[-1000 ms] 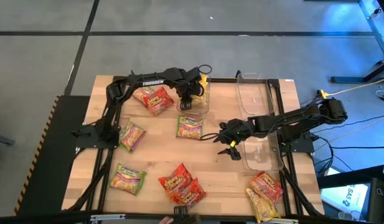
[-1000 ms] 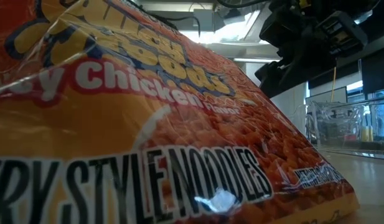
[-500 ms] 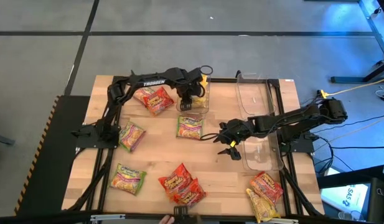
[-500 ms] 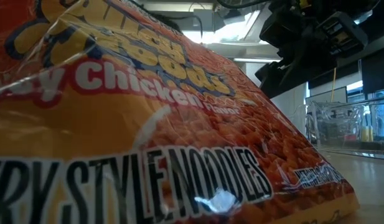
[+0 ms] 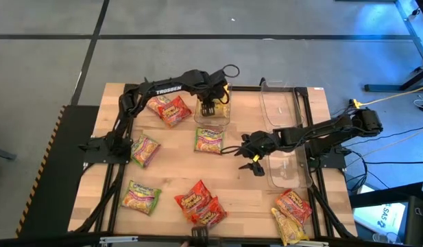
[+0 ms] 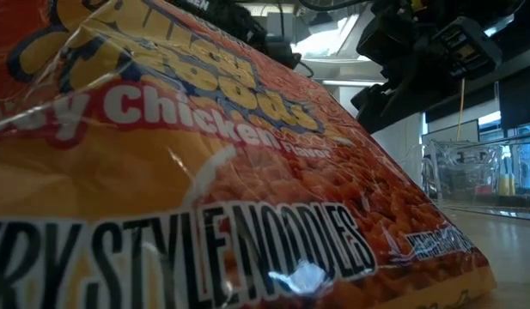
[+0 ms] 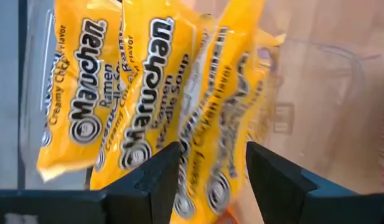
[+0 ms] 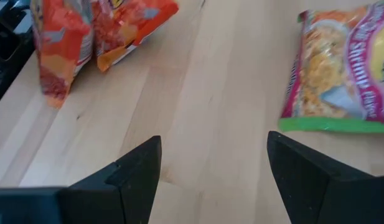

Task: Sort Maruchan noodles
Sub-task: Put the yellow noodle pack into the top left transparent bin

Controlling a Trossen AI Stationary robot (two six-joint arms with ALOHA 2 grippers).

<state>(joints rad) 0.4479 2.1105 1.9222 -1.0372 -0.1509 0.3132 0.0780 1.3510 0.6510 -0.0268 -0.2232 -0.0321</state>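
Note:
My left gripper (image 5: 208,104) hangs open over a clear bin (image 5: 223,118) at the table's far side. In the left wrist view its fingers (image 7: 155,177) stand apart above several yellow Maruchan packets (image 7: 142,93) that stand on edge in that bin. My right gripper (image 5: 249,156) is open and hovers over bare wood in the table's middle. A light green packet (image 5: 209,139) lies flat just left of it and also shows as the green packet (image 8: 341,74) in the right wrist view. Other red-orange, green and yellow packets lie flat around the table.
Red-orange packets lie at far left (image 5: 171,110) and near the near edge (image 5: 199,202), green ones on the left (image 5: 144,149) (image 5: 140,197), and a red and a yellow one at the near right corner (image 5: 292,214). Two more clear bins (image 5: 278,103) (image 5: 286,170) stand on the right.
My left gripper has risen a little and drawn toward the table's far edge over the bin of yellow packets. Its arm now shows at the top of the low view. The right arm and the packets on the table have kept still.

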